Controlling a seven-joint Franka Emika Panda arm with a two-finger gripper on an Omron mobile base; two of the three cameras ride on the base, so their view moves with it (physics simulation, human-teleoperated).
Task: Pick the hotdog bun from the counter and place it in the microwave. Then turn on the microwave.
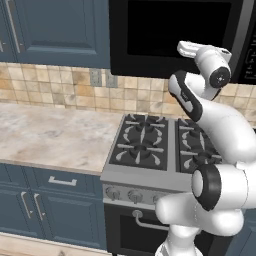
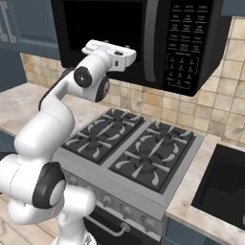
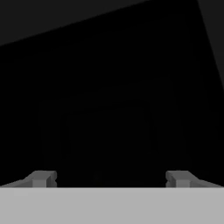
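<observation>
The black microwave (image 1: 170, 35) hangs above the stove, with its dark glass door (image 2: 103, 21), a grey handle strip (image 2: 150, 38) and a keypad (image 2: 189, 43) at the right. My hand (image 2: 111, 52) is raised to the lower edge of the door and points at the microwave. In the hand view my gripper (image 3: 110, 178) is open, its fingertips (image 3: 41, 178) far apart with nothing between them, facing near-black darkness. The hotdog bun is out of view. The marbled counter (image 1: 50, 135) lies to the left of the stove.
A black gas stove (image 1: 150, 142) with four burners sits directly below the microwave. A dark sink (image 2: 225, 182) is set into the counter at the right. Blue wall cabinets (image 1: 55, 30) hang at the upper left and blue drawers (image 1: 50, 185) stand below the counter.
</observation>
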